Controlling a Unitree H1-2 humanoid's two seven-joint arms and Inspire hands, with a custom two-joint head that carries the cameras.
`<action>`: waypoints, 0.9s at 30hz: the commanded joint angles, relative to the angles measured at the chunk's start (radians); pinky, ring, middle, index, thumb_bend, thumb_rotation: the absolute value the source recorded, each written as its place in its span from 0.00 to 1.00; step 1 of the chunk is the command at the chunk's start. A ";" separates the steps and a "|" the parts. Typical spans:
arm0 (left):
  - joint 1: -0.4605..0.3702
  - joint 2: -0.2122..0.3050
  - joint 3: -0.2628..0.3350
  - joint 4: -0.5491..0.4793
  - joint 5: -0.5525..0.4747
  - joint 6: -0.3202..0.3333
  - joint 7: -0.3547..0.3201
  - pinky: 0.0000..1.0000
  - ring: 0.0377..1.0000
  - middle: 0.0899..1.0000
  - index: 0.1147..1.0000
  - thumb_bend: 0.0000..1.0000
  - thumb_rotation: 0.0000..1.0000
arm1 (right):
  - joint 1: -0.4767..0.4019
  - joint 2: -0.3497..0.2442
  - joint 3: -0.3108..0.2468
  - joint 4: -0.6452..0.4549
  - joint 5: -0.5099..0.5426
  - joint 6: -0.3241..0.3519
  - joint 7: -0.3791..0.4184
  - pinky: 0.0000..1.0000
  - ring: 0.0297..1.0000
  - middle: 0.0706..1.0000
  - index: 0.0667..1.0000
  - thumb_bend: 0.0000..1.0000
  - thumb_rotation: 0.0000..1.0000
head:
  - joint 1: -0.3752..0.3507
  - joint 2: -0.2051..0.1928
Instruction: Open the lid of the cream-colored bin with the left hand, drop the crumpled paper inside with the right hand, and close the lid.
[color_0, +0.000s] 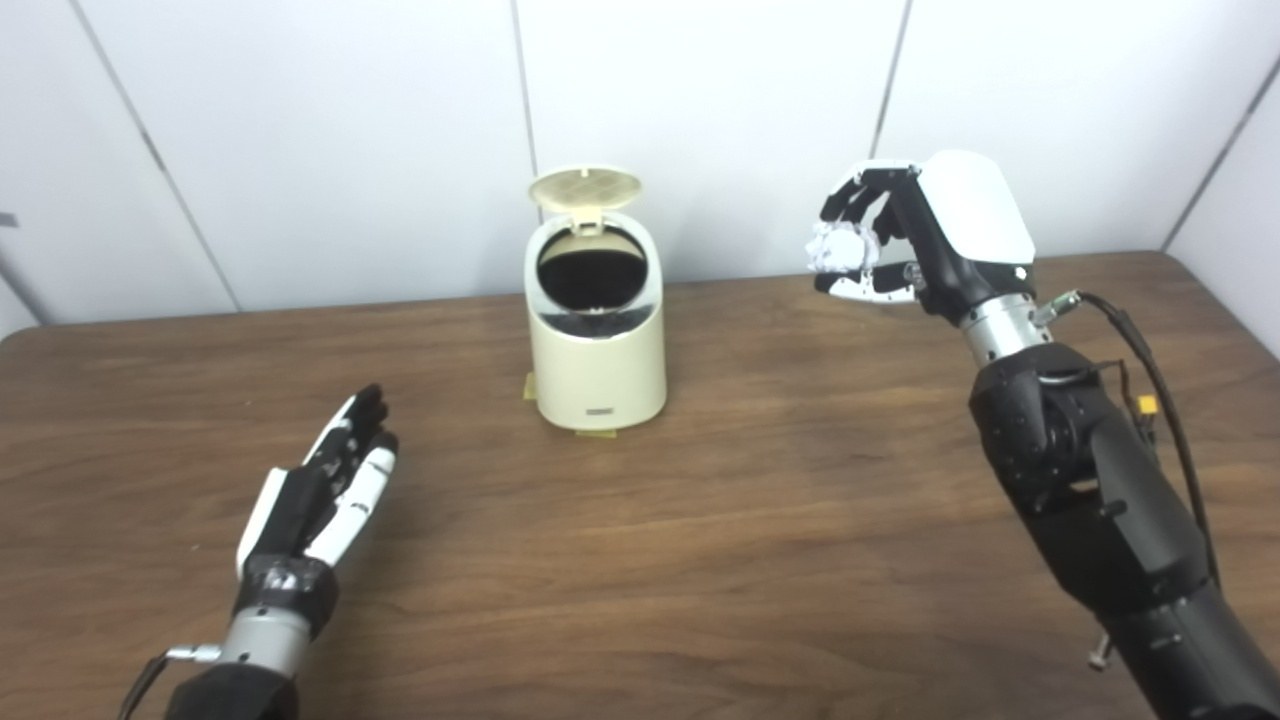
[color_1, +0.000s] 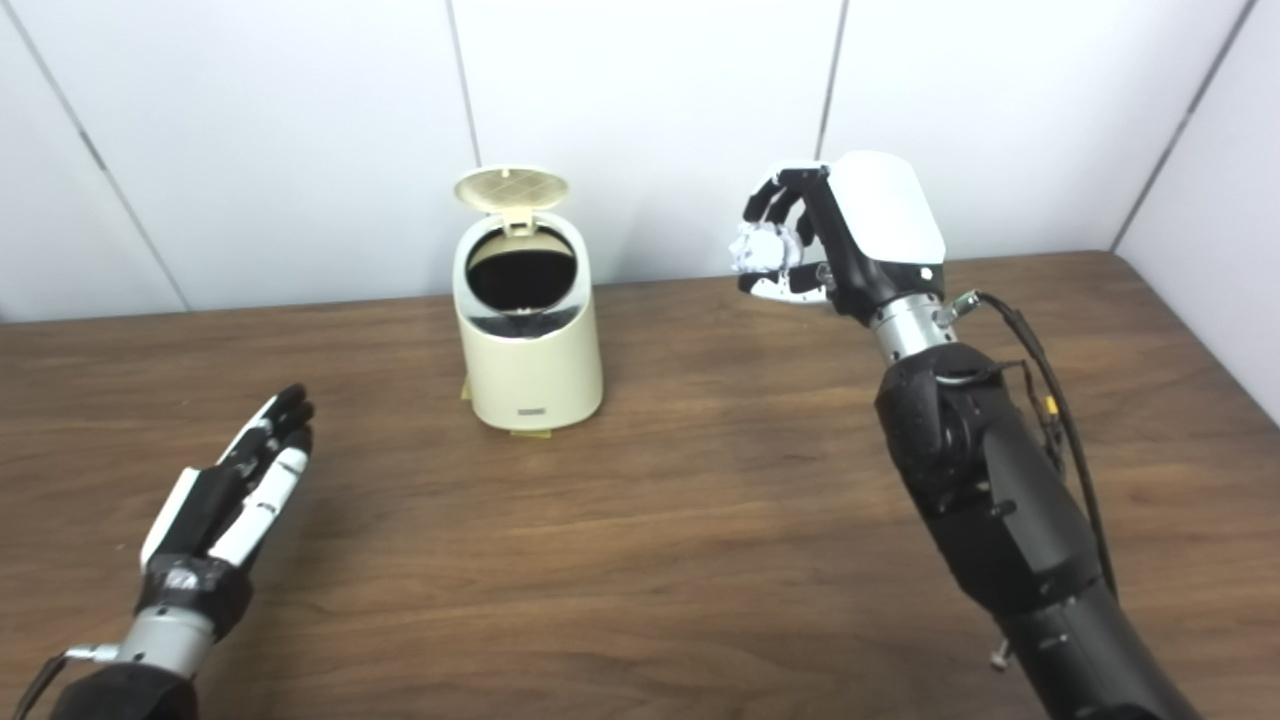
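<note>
Wooden table (color_0: 700, 560), white panelled wall (color_0: 300, 150)

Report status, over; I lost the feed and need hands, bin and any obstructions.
Left hand open, low over table. Right hand shut on crumpled paper, raised right of cream-colored bin. Lid up, mouth open. Nothing between paper and bin.
</note>
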 joint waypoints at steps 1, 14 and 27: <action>-0.014 -0.004 -0.005 -0.008 0.017 -0.045 0.015 1.00 0.97 0.95 0.97 0.31 0.60 | -0.075 0.001 -0.004 -0.036 -0.021 -0.027 -0.005 0.32 0.36 0.46 0.50 0.49 0.00 | 0.011 -0.003; -0.002 -0.046 -0.027 0.024 0.037 -0.077 0.028 0.99 0.97 0.96 0.98 0.33 0.64 | -0.171 0.140 0.051 0.149 -0.034 -0.173 -0.091 0.30 0.37 0.48 0.49 0.49 0.00 | 0.056 -0.036; -0.006 -0.059 -0.036 0.049 0.046 -0.102 0.046 0.96 0.96 0.96 0.99 0.34 0.62 | -0.226 0.203 0.070 0.314 -0.021 -0.222 -0.129 0.30 0.37 0.47 0.50 0.49 0.00 | 0.059 -0.057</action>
